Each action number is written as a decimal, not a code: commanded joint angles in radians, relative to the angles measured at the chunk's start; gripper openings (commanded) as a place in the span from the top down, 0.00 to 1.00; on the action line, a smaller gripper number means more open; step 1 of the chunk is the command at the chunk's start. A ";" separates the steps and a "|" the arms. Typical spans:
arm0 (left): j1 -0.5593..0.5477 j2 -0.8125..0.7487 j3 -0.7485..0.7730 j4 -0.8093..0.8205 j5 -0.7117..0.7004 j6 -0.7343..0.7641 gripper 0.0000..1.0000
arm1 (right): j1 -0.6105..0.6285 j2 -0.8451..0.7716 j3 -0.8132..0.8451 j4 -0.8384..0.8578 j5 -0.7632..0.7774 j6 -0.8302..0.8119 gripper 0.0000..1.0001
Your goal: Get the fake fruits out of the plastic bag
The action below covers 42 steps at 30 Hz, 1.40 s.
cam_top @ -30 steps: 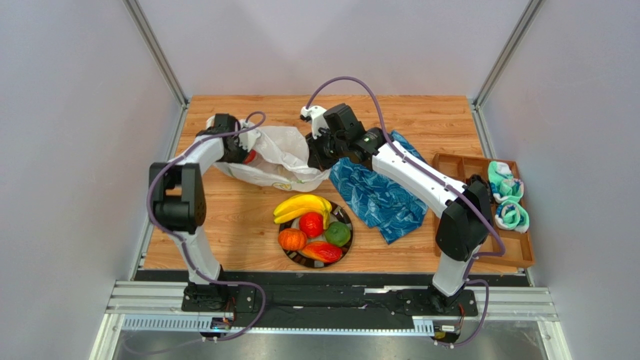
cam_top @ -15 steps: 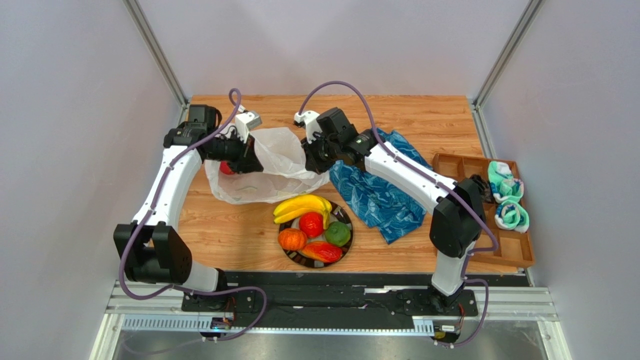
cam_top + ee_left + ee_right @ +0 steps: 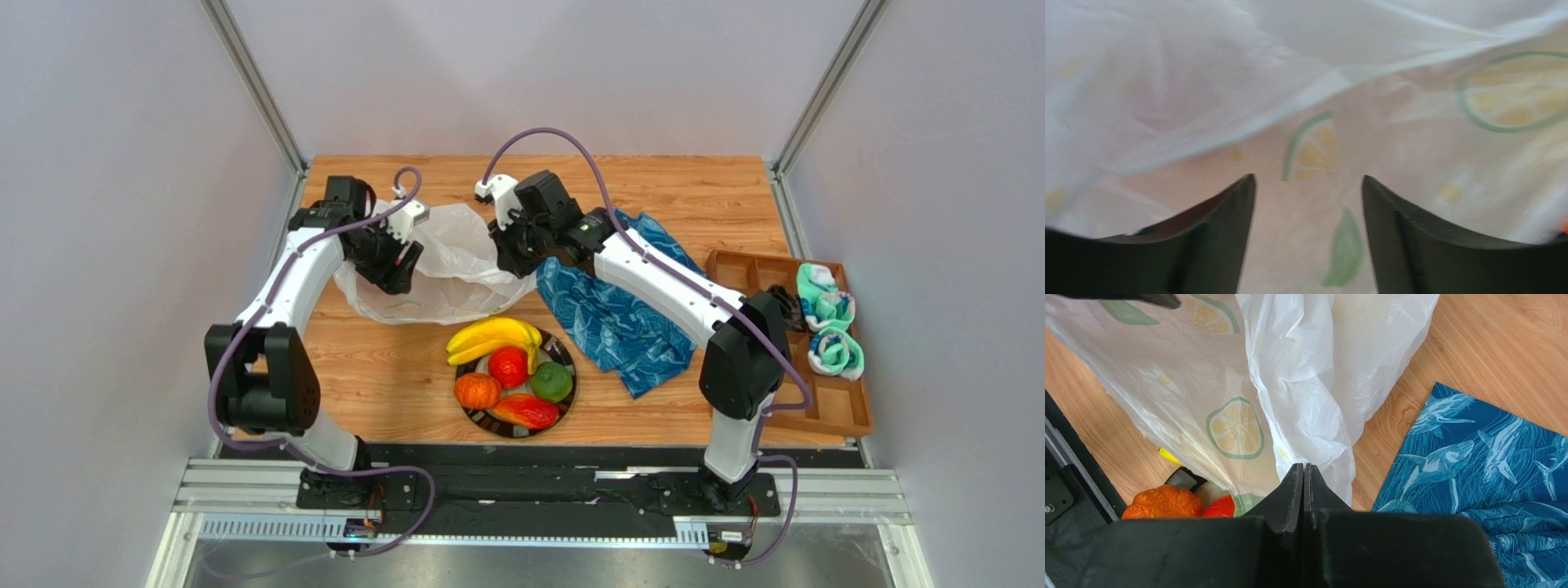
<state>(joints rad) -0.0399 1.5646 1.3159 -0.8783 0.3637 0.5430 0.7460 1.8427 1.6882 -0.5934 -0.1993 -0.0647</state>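
The plastic bag (image 3: 451, 260) lies crumpled at the back of the table, and lemon prints show on it (image 3: 1235, 425). My right gripper (image 3: 507, 255) is shut on its right edge, with film rising from the tips (image 3: 1303, 467). My left gripper (image 3: 395, 262) is at the bag's left side, open, with only printed film (image 3: 1309, 180) ahead of it. The fake fruits sit on the black-rimmed plate (image 3: 573, 368): banana bunch (image 3: 491, 336), red round (image 3: 508, 365), orange one (image 3: 476, 391), green one (image 3: 552, 381) and mango shape (image 3: 528, 412). What the bag holds is hidden.
A blue patterned cloth (image 3: 613, 321) lies right of the bag, under my right arm. A wooden tray (image 3: 736, 263) with teal and white rolled items (image 3: 829, 309) stands at the table's right edge. The plate is just in front of the bag.
My left gripper has gone from shut to open, and its arm has shifted along the bag's left side. The red fruit seen beside it earlier no longer shows. The right gripper stays shut.
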 commanded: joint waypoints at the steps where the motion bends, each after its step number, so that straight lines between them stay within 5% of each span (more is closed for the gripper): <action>1: 0.000 0.038 0.031 0.235 -0.215 0.014 0.12 | 0.012 -0.102 -0.016 0.012 -0.002 -0.027 1.00; 2: -0.002 0.051 0.039 0.281 -0.221 0.014 0.01 | 0.015 -0.108 -0.027 0.007 -0.006 -0.029 1.00; 10: -0.005 0.290 0.203 0.383 -0.302 0.008 0.01 | 0.044 -0.172 -0.064 -0.029 -0.029 -0.035 1.00; 18: -0.005 0.578 0.444 0.259 -0.393 0.000 0.01 | 0.064 -0.232 -0.120 -0.043 -0.054 -0.024 1.00; 22: -0.003 0.532 0.408 0.265 -0.321 0.003 0.18 | 0.062 -0.211 -0.116 -0.031 -0.043 -0.034 1.00; 26: -0.003 0.407 0.381 0.202 -0.153 -0.032 0.47 | 0.062 -0.181 -0.081 -0.026 -0.032 -0.035 1.00; 29: -0.003 0.304 0.375 0.109 -0.083 -0.047 0.57 | 0.059 -0.154 -0.056 -0.025 -0.019 -0.041 1.00; 39: 0.009 0.042 0.402 -0.266 0.413 -0.037 0.62 | 0.053 -0.022 0.022 -0.002 0.043 -0.066 1.00; 42: 0.009 -0.004 0.395 -0.336 0.492 -0.044 0.71 | 0.041 0.018 0.067 0.003 0.072 -0.076 1.00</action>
<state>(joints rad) -0.0376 1.5944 1.6997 -1.0489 0.6422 0.5171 0.7994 1.8217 1.6745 -0.6319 -0.1780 -0.1101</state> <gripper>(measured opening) 0.747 0.006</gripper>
